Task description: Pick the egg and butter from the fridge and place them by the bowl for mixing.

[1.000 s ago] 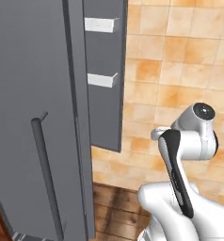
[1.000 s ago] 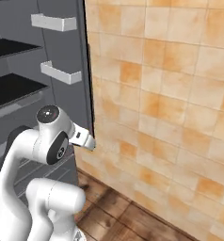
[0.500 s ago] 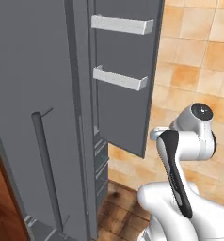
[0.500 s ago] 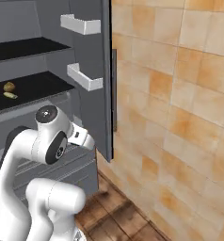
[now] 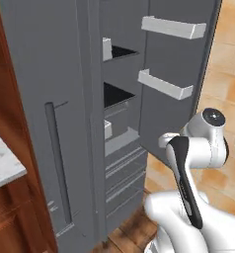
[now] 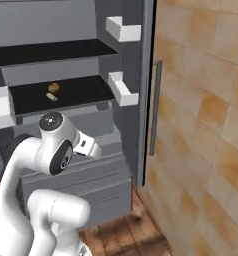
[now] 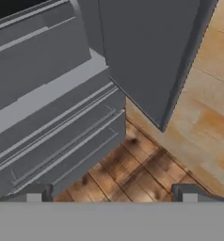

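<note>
Left base view, left to right: brown wooden cupboard [image 5: 3, 79] along the left edge with a strip of pale marble counter [image 5: 3, 165] at mid-left. Grey fridge [image 5: 50, 74] across the centre, long bar handle [image 5: 58, 168] on its open left door; right door [image 5: 176, 54] swung open toward the upper right, two white bins [image 5: 165, 84] on its inner face. Grey drawers [image 5: 124, 168] at lower centre, white arm [image 5: 193, 163] at lower right.

Right base view: black-floored shelves [image 6: 66, 92] at upper left. On the lower shelf, the butter [image 6: 51, 97] as a small pale stick, just beside a golden-orange lumpy ball [image 6: 53, 87]. Tiled wall [image 6: 206, 115] on the right.

Hand view: pincer [image 7: 112, 193] spread wide and empty, tips at the bottom left and right corners, aimed at the drawers and wooden floor [image 7: 132, 174].
</note>
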